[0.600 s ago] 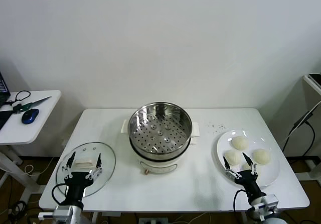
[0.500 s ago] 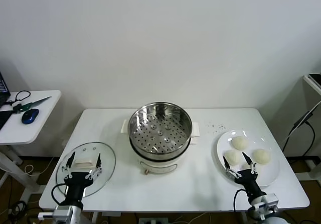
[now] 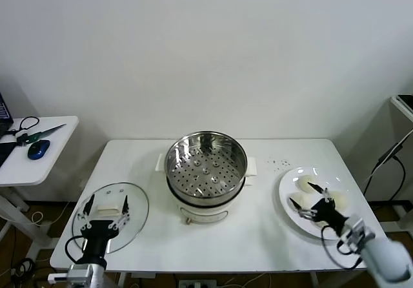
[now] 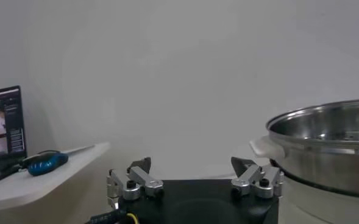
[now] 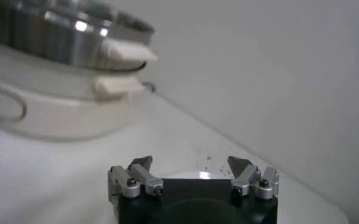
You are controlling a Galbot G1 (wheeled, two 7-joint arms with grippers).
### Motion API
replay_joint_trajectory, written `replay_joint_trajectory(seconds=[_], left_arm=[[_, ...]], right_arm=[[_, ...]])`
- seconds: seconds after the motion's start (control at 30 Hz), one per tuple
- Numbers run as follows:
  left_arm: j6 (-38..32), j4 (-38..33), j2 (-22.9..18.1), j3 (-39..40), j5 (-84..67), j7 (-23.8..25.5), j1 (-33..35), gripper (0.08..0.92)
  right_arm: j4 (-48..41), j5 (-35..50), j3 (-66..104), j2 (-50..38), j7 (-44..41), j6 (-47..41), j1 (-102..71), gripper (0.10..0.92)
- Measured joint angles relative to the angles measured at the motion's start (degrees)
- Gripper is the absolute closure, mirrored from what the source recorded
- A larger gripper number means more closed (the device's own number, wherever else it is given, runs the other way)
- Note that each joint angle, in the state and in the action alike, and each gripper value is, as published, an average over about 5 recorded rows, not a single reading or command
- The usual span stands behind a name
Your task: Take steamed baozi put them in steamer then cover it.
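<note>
The head camera looks down from high up at the whole white table (image 3: pixel 258 236). The left wrist camera sits low near the tabletop, looking sideways — the round shiny steel steamer (image 4: pixel 331 146) is close by. The right wrist camera, also low, sees that same steamer (image 5: pixel 51 36) from the other side.

Cream-white baozi (image 3: pixel 306 183), shiny steel steamer (image 3: pixel 206 161) — perforated floor, white base

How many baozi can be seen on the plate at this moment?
4 show on the white plate: far baozi, left baozi, right baozi, near baozi. The open right gripper hangs over them and partly hides the near one.
</note>
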Motion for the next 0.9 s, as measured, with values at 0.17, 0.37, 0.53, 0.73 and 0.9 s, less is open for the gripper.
replay_joint_trajectory(seconds=[0.17, 0.37, 0.53, 0.73, 0.9], left_arm=[[0.03, 0.41, 0.1, -0.03, -0.2, -0.23, -0.17, 0.177], [0.28, 0.85, 0.19, -0.27, -0.23, -0.47, -0.52, 0.177], [0.54, 0.89, 0.39, -0.69, -0.25, -0.51, -0.6, 0.177], [0.94, 0.89, 0.53, -1.15, -0.1, -0.41, -0.56, 0.177], [1.23, 1.2, 0.79, -1.54, 0.12, -0.33, -0.74, 0.177]], right_arm=[[-6.38, -4.17, -8.76, -6.62, -8.57, 1.05, 12.14, 0.203], [-14.33, -8.63, -24.57, -10.14, -16.3, 2.61, 29.86, 0.203], [-21.44, -11.98, -37.94, -10.0, -20.2, 3.93, 43.38, 0.203], [-28.45, -14.7, -50.17, -7.5, -22.62, 4.68, 54.04, 0.203], [-33.21, -16.36, -57.0, -4.4, -23.53, 5.21, 58.79, 0.203]])
